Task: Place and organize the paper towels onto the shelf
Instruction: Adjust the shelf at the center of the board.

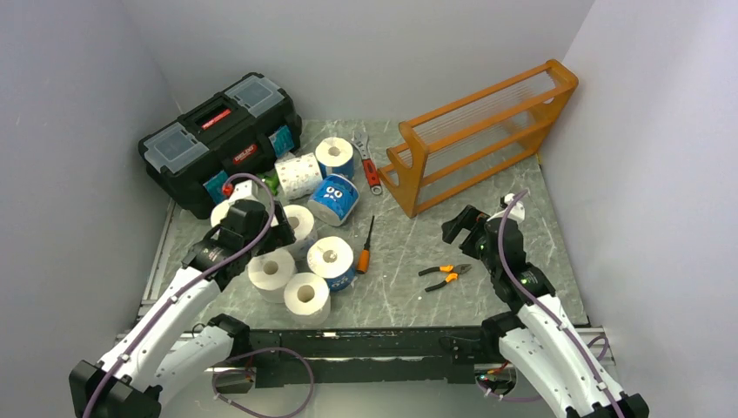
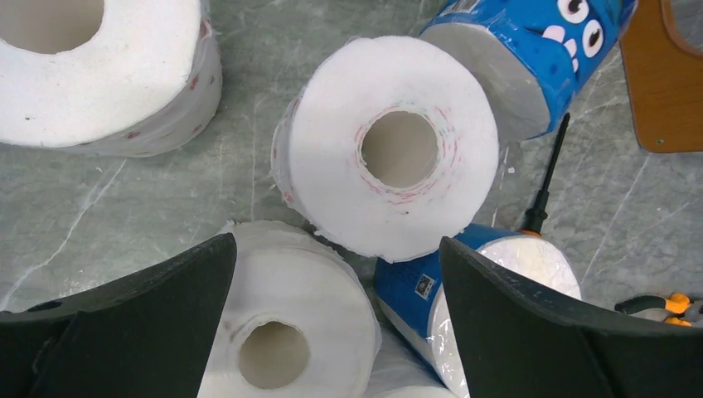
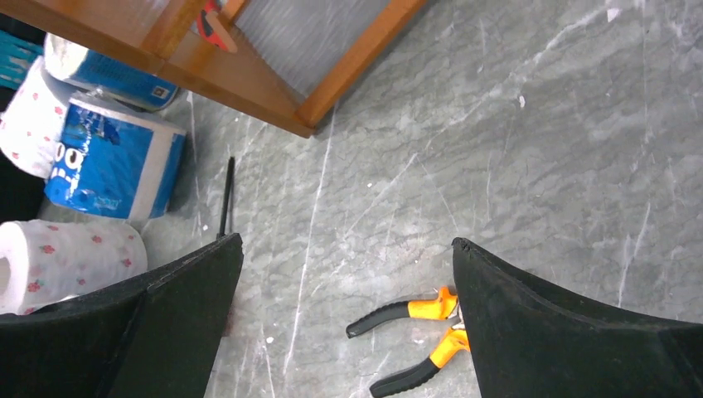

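Note:
Several paper towels lie clustered left of centre on the table: white rolls (image 1: 271, 272) (image 1: 306, 296) (image 1: 300, 225) and blue-wrapped ones (image 1: 335, 198) (image 1: 331, 259). The orange-brown shelf (image 1: 479, 139) stands at the back right, and I see no roll on it. My left gripper (image 1: 248, 222) is open and hovers over the cluster. In the left wrist view its gripper (image 2: 337, 249) has a white roll (image 2: 290, 332) and a blue roll (image 2: 414, 290) below it, with another white roll (image 2: 390, 149) just beyond. My right gripper (image 1: 466, 228) is open and empty above bare table (image 3: 348, 240).
A black toolbox (image 1: 218, 139) stands at the back left. A red-handled wrench (image 1: 367, 161), an orange-handled screwdriver (image 1: 365, 248) and orange pliers (image 1: 444, 276) lie mid-table. The pliers (image 3: 410, 332) are under my right gripper. Grey walls close in on three sides.

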You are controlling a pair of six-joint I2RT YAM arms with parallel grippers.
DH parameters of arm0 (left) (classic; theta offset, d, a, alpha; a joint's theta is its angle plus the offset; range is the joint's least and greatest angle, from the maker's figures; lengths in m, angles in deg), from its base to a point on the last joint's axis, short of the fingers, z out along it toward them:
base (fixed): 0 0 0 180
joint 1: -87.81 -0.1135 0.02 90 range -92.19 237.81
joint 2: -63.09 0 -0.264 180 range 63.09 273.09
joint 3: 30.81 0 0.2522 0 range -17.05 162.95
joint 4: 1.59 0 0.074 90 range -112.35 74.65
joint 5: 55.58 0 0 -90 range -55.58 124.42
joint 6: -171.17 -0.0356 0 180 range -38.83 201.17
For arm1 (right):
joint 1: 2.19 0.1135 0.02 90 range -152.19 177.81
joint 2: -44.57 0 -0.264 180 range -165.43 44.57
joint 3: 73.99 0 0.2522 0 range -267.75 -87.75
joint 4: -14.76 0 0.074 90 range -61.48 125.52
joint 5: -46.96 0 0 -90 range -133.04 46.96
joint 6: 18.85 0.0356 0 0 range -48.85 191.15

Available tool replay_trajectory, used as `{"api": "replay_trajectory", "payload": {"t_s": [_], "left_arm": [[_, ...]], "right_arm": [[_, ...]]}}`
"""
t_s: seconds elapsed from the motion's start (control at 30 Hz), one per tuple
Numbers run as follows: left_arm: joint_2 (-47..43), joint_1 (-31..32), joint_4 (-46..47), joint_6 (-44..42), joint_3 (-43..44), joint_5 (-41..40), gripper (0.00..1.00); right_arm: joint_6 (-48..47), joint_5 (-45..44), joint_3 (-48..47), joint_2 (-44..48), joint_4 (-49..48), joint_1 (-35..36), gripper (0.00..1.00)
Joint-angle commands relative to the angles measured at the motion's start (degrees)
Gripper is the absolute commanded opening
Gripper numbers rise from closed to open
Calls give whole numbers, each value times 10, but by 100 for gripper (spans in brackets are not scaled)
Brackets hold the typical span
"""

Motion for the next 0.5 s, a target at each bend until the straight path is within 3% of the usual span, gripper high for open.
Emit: {"api": "replay_trajectory", "payload": {"t_s": [0.0, 0.47], "left_arm": [[-16, 2, 28, -10, 1, 12, 99], [-44, 2, 54, -17, -11, 46, 99]], "right_arm": [[-14, 5, -30, 14, -16, 1, 100], [-29, 12, -39, 31, -12, 0, 100]]}}
